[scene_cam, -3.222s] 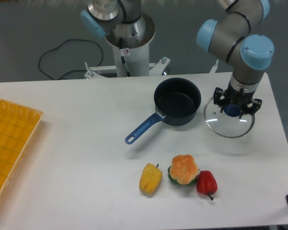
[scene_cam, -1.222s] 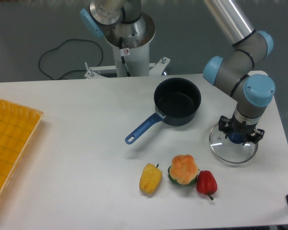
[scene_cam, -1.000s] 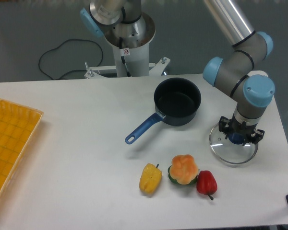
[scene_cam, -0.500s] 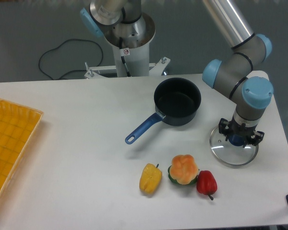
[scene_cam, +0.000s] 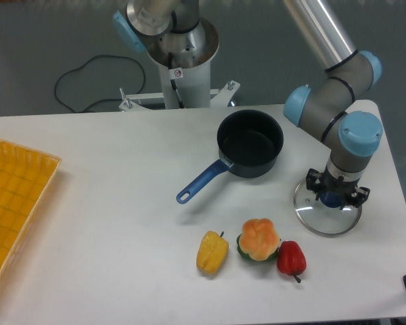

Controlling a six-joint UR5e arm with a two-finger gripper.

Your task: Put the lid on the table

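Note:
The round clear glass lid [scene_cam: 319, 219] with a thin metal rim lies low over the right part of the white table [scene_cam: 122, 189], right of the saucepan. I cannot tell whether it touches the table. My gripper [scene_cam: 336, 198] points straight down over the lid's centre and is shut on the blue knob, which shows between the fingers.
A dark blue saucepan [scene_cam: 250, 143] with a blue handle stands left of the lid. A yellow pepper [scene_cam: 212, 252], an orange pepper [scene_cam: 259, 238] and a red pepper [scene_cam: 291, 257] lie in front. A yellow gridded tray [scene_cam: 13, 203] is at the left edge. The table's right edge is close.
The gripper carried the lid forward from beside the saucepan's right side and lowered it toward the table. In the last half second it drifted slightly left with the lid.

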